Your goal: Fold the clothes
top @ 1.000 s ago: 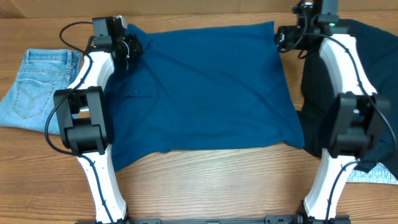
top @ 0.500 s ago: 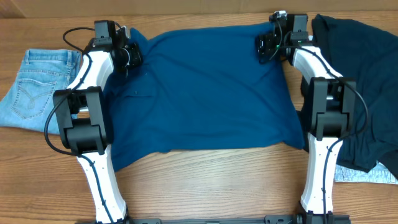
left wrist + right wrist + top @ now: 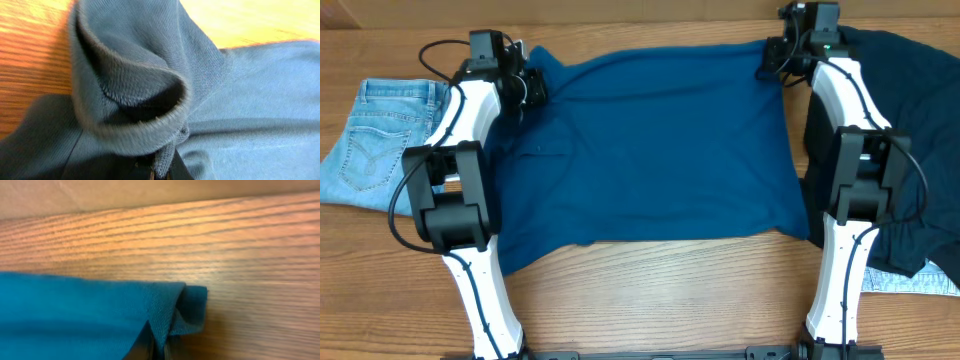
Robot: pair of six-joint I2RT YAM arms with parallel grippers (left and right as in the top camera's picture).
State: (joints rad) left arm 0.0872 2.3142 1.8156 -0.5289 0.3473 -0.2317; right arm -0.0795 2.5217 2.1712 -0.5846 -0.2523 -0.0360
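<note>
At the far left, the light-blue jeans (image 3: 375, 140) are laid flat near the edge of the desk (image 3: 650, 300). The left end effector (image 3: 528, 88) is clenched on the far-left corner of the mid-blue top (image 3: 650, 150), where the cloth is bunched into a roll. The top is spread across the middle of the desk. The right end effector (image 3: 770, 62) is clamped on its far-right corner. The first fold appears to be in hand: with both far corners gripped, a joint lift and carry toward the near hem is called for. Bare wood is left beyond that hem. The navy garment (image 3: 920, 110) is found just beside the top's right edge.
</note>
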